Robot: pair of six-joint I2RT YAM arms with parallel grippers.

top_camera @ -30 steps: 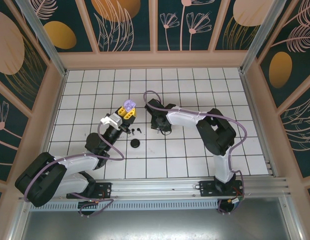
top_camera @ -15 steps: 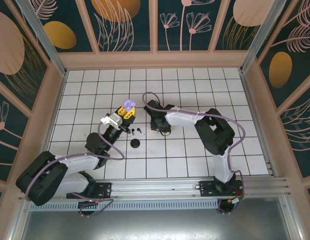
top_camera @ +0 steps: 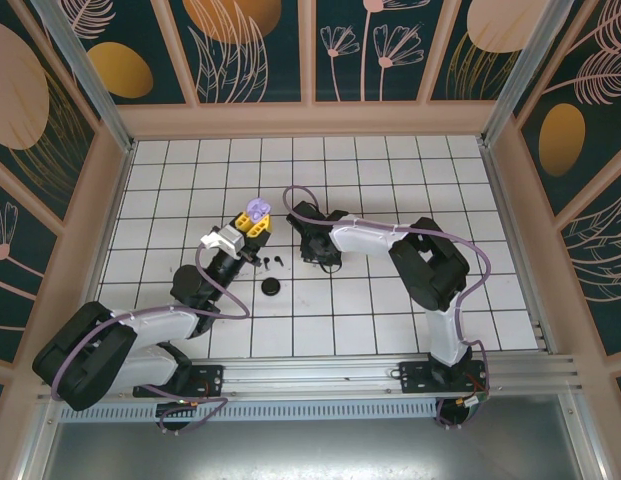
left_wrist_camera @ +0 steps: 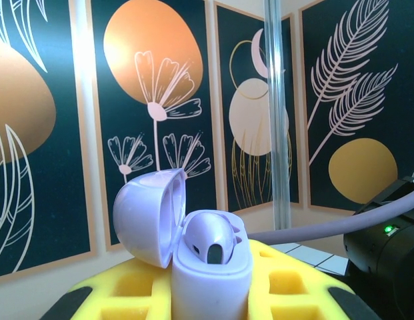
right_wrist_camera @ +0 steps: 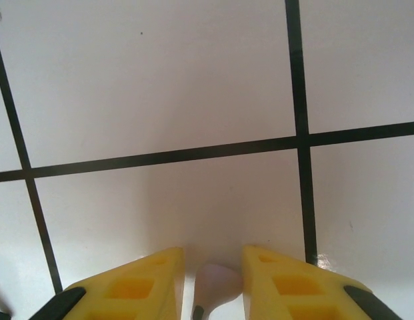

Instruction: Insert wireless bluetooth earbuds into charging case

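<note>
My left gripper (top_camera: 255,222) is raised above the tiles and shut on a lilac charging case (left_wrist_camera: 208,283), held upright between its yellow pads. The case's lid (left_wrist_camera: 148,217) is swung open to the left. One lilac earbud (left_wrist_camera: 211,241) sits in the case. My right gripper (top_camera: 319,257) points down at the white floor. A second lilac earbud (right_wrist_camera: 215,288) lies on the tile between its yellow fingers (right_wrist_camera: 130,288). It touches the right finger, and a thin gap shows on the left. Two black earbuds (top_camera: 272,261) lie loose on the floor between the arms.
A round black case (top_camera: 272,288) rests on the tiles just in front of the black earbuds. A small dark item (top_camera: 180,271) lies to the left of my left arm. Patterned walls (top_camera: 310,50) close off the tiled floor at the back and sides.
The right gripper's jaws have narrowed around the lilac earbud, and the arm has edged slightly left. The left gripper and its case have stayed put.
</note>
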